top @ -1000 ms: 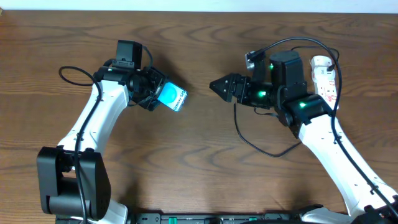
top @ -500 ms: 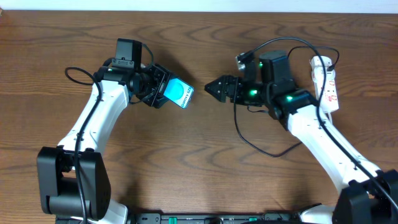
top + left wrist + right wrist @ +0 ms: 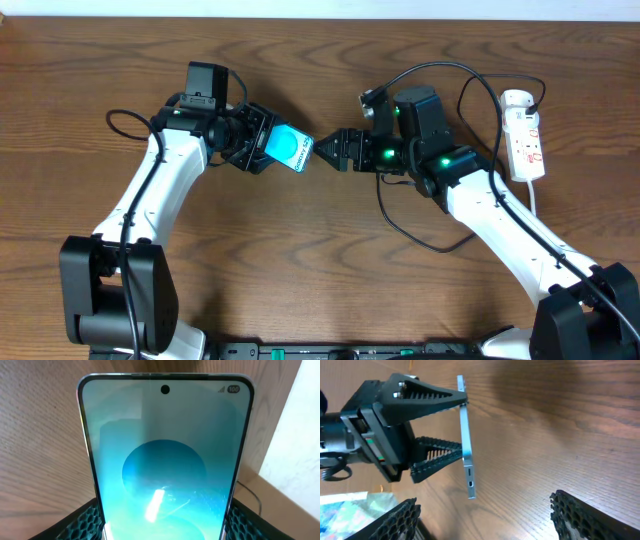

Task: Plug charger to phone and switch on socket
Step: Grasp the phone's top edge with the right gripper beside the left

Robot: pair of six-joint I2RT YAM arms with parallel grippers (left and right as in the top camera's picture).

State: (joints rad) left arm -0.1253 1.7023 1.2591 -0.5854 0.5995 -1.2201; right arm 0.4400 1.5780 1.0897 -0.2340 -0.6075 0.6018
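Note:
The phone (image 3: 291,150), its turquoise screen lit, is lifted off the table with my left gripper (image 3: 270,148) shut on its lower end. It fills the left wrist view, the phone (image 3: 165,450) standing between the black fingers (image 3: 82,520). My right gripper (image 3: 323,151) points left, its tips just short of the phone's free end. In the right wrist view the phone (image 3: 466,445) is edge-on with its port facing my open right gripper (image 3: 492,517), which has nothing between its fingers. The charger's thin black cable (image 3: 410,232) loops below the right arm, its tip hidden. The white socket (image 3: 525,135) lies far right.
The socket's white cord (image 3: 536,200) runs down along the right arm. Black cables (image 3: 470,70) arc over the right wrist and beside the left arm (image 3: 118,122). A pale wall edge (image 3: 320,8) borders the far side of the wooden table (image 3: 300,260).
My right gripper has travelled left until its tips almost reach the phone. The left gripper carried the phone a little to the right, then held still.

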